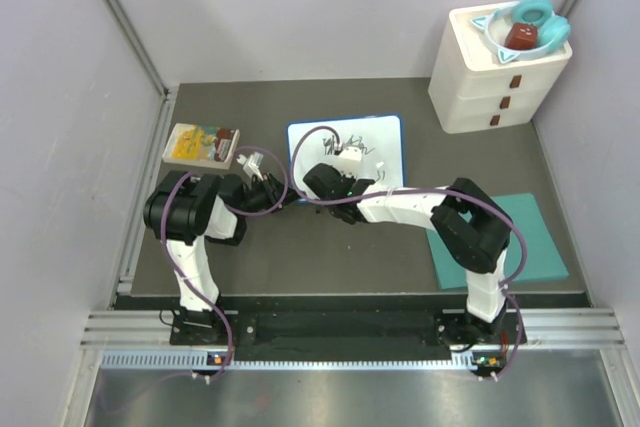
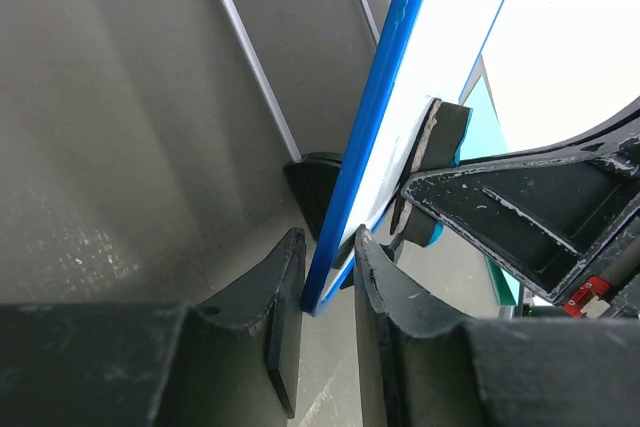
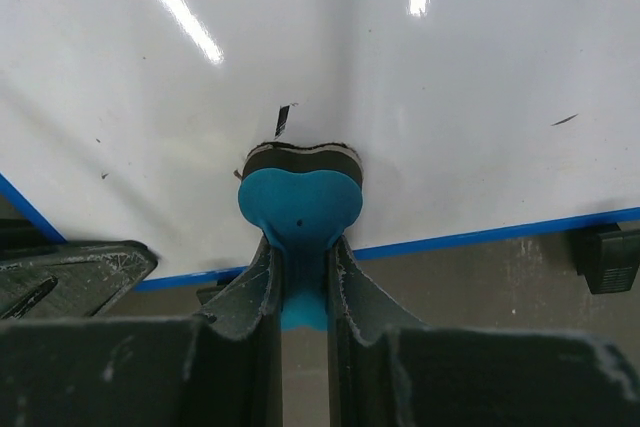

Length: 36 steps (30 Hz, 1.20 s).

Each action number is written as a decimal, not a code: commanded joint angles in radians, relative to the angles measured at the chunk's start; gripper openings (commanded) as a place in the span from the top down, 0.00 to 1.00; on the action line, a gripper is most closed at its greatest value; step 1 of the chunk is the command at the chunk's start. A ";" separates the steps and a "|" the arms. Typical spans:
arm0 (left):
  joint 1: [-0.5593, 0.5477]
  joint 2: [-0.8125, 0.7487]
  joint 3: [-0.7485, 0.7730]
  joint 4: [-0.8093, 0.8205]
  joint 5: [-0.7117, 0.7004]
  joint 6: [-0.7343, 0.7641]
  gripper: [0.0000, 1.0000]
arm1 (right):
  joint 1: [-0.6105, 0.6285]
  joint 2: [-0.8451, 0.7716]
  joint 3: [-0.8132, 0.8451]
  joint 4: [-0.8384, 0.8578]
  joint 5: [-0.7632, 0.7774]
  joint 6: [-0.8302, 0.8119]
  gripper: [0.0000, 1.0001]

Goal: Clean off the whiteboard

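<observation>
Although most of its white face is bare, the whiteboard (image 1: 378,139) is marked by a few black strokes and specks across its left and middle part. A thin blue rim with rounded corners is seen around it, and a bent wire stand (image 2: 265,67) is visible behind it in the left wrist view. The board is tilted rather than lying flat.

The board is placed toward the back of the desk (image 1: 300,247), about midway across, between a yellow packet (image 1: 200,144) at the left and a white drawer unit (image 1: 498,72) at the right. Its lower left rim is clamped between the fingers of the left tool (image 2: 328,267). The right tool (image 3: 300,257) is closed on the handle of a blue eraser (image 3: 300,197), whose dark felt is pressed against the board's face close to the lower rim.

The desk is surfaced in dark grey, and a teal mat (image 1: 520,237) is laid at its right side, apart from the board. Teal headphones and a brown object are set on the drawer unit. The space is enclosed by pale grey walls with metal rails.
</observation>
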 commanded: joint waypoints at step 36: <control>-0.037 -0.022 0.010 -0.218 -0.070 0.084 0.94 | -0.284 -0.079 -0.093 -0.022 -0.048 -0.039 1.00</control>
